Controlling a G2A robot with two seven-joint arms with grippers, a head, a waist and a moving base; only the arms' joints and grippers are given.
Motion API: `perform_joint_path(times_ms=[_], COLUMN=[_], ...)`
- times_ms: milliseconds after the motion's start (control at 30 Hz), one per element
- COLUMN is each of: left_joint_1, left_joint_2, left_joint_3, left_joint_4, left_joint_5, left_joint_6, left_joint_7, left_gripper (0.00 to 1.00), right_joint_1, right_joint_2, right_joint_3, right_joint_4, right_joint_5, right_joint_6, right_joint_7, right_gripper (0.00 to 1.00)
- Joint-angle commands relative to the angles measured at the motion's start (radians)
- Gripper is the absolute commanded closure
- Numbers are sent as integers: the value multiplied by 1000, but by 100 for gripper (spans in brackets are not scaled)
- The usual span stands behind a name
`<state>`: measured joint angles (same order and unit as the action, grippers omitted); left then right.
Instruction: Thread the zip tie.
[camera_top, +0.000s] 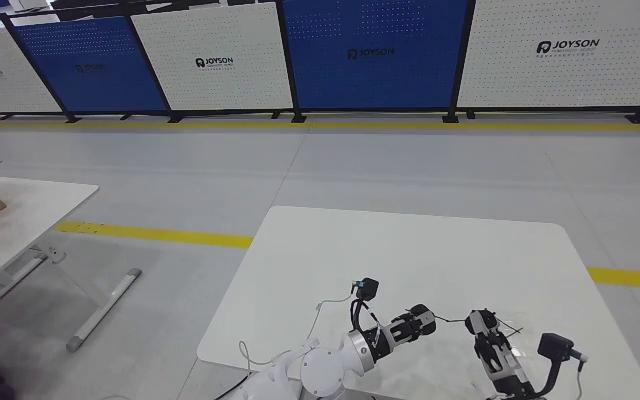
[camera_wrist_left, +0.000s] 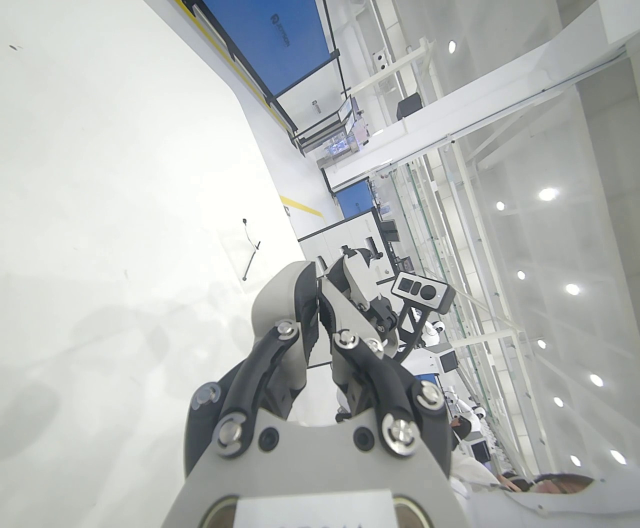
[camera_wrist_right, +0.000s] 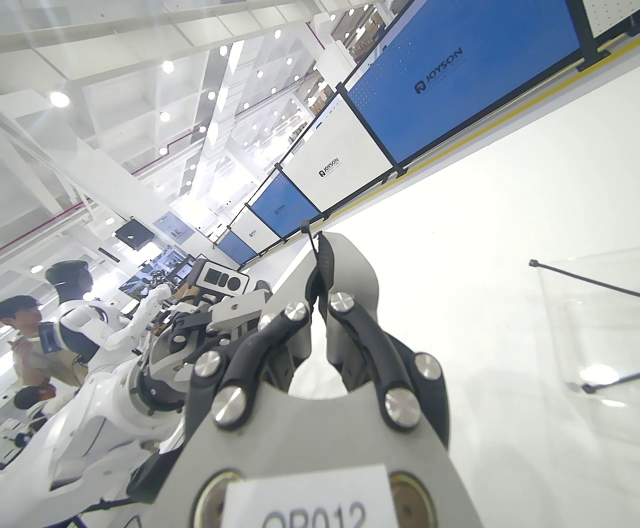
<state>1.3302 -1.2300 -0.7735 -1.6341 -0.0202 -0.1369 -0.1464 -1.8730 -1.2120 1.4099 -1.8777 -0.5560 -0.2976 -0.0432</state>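
zip tie (camera_wrist_right: 310, 236) tight in grip of right end effector (camera_wrist_right: 320, 262); left end effector (camera_wrist_left: 318, 285) also together

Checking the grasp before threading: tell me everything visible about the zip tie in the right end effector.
The zip tie is a thin black plastic-looking strap ending in a small square head. The right end effector is shut on it; a short length with the head sticks out past its tips, over the white table.
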Motion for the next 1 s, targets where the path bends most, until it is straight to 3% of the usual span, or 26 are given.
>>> perform_joint_path(times_ms=[0,333,967], left_joint_1=[0,0,0], left_joint_2=[0,0,0], left_joint_3=[0,0,0], left_joint_4=[0,0,0], left_joint_5=[0,0,0], left_joint_6=[0,0,0], left_joint_7=[0,0,0], left_gripper=[100,100,100], right_joint_1=[7,43,25], right_joint_2=[-1,-2,-1], right_joint_3=[-1,-8,6], right_joint_4=[7,43,37], right_joint_5=[16,81,87], right_joint_6=[-1,-18,-24], right_joint_7=[8,63,70], right_gripper=[100,100,100])
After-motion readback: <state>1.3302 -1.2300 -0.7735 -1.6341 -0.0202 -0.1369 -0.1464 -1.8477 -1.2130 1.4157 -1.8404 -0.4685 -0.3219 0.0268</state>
